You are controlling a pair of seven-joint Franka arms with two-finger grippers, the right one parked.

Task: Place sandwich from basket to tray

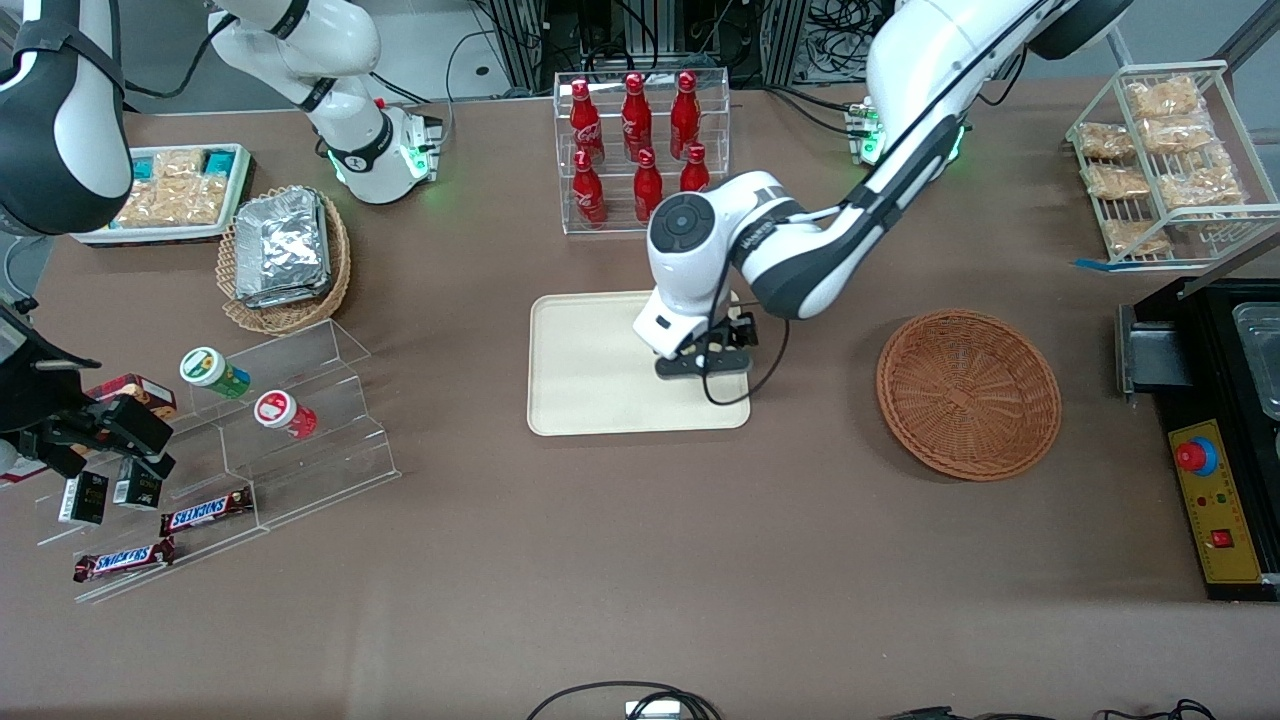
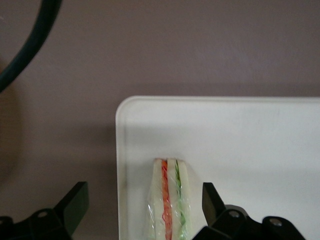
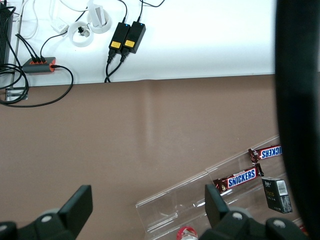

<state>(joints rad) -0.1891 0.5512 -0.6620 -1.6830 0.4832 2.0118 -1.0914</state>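
Note:
The sandwich (image 2: 170,200), a wrapped wedge with red and green filling, lies on the cream tray (image 2: 250,140) close to one of its corners. My left gripper (image 2: 144,194) is open, with one finger on each side of the sandwich and a gap to both. In the front view the gripper (image 1: 702,358) hangs well above the tray (image 1: 590,370), at its end toward the working arm, and hides the sandwich. The reddish-brown basket (image 1: 968,393) lies empty on the table, beside the tray toward the working arm's end.
A clear rack of red bottles (image 1: 640,150) stands farther from the front camera than the tray. A tan basket of foil packets (image 1: 285,255), clear steps with cans and Snickers bars (image 1: 205,512) lie toward the parked arm's end. A wire snack rack (image 1: 1165,160) and a black control box (image 1: 1215,500) are toward the working arm's end.

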